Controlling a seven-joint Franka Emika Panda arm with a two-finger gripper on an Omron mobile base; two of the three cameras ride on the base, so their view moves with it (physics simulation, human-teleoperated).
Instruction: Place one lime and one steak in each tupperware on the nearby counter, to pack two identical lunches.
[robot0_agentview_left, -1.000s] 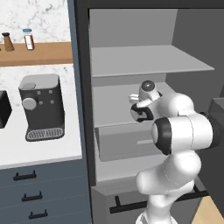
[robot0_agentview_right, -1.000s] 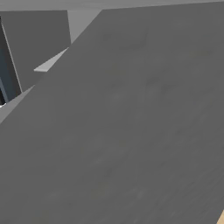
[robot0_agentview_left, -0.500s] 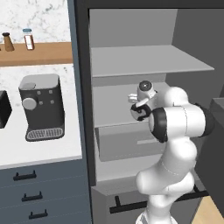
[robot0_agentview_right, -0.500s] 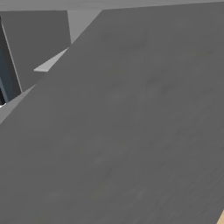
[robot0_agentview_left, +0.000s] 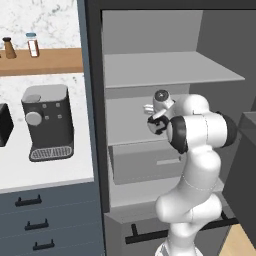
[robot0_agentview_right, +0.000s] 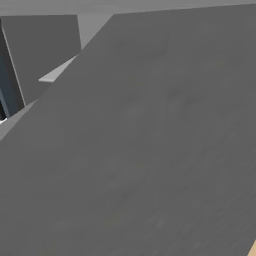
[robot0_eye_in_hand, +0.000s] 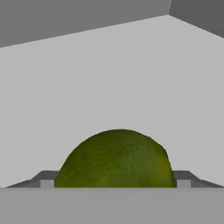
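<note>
White robot arm folded at the elbow, reaching into an open grey cabinet above its middle shelf (robot0_agentview_left: 130, 117). The gripper (robot0_eye_in_hand: 116, 186) holds a lime (robot0_eye_in_hand: 116, 159) tight between its two dark fingertips (robot0_eye_in_hand: 46, 179).

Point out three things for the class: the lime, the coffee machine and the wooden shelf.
lime (robot0_eye_in_hand: 116, 159), hand view, middle of its green skin, between the finger tips.
coffee machine (robot0_agentview_left: 46, 120), left base view, front of its dark body.
wooden shelf (robot0_agentview_left: 47, 61), left base view, front edge below the two small bottles.
</note>
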